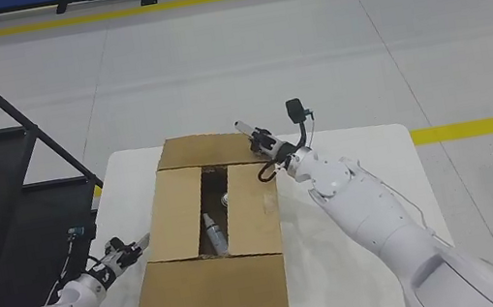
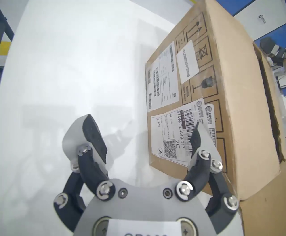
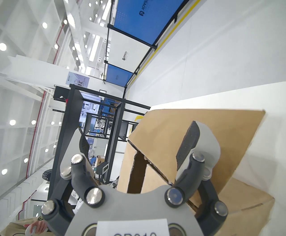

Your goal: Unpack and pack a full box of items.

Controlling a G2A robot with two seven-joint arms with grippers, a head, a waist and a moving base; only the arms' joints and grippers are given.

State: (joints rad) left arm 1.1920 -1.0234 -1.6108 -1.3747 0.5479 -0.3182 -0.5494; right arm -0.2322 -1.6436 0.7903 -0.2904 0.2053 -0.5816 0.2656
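Left gripper point(image 1: 131, 247) point(image 2: 143, 125): recorded low over the white table point(image 1: 366, 163) point(image 2: 67, 67), just beside the left side wall of the cardboard box point(image 1: 242, 215) point(image 2: 201, 89). Its fingers are spread wide and nothing is held between them. Contact with the wall cannot be told. Shipping labels point(image 2: 164, 77) are seen stuck on that wall.

Box: placed near the middle of the table. The two long top flaps are folded inward and a narrow gap is left between them. Through the gap a pale bottle point(image 1: 212, 234) is seen inside; a second item beyond it is too small to identify. The far flap point(image 1: 206, 148) point(image 3: 223, 125) is folded outward.

Right gripper point(image 1: 251, 133) point(image 3: 137, 131): held at the far right corner of the box, by the far flap. Its fingers are set wide apart, with nothing gripped. Contact with the flap cannot be told.
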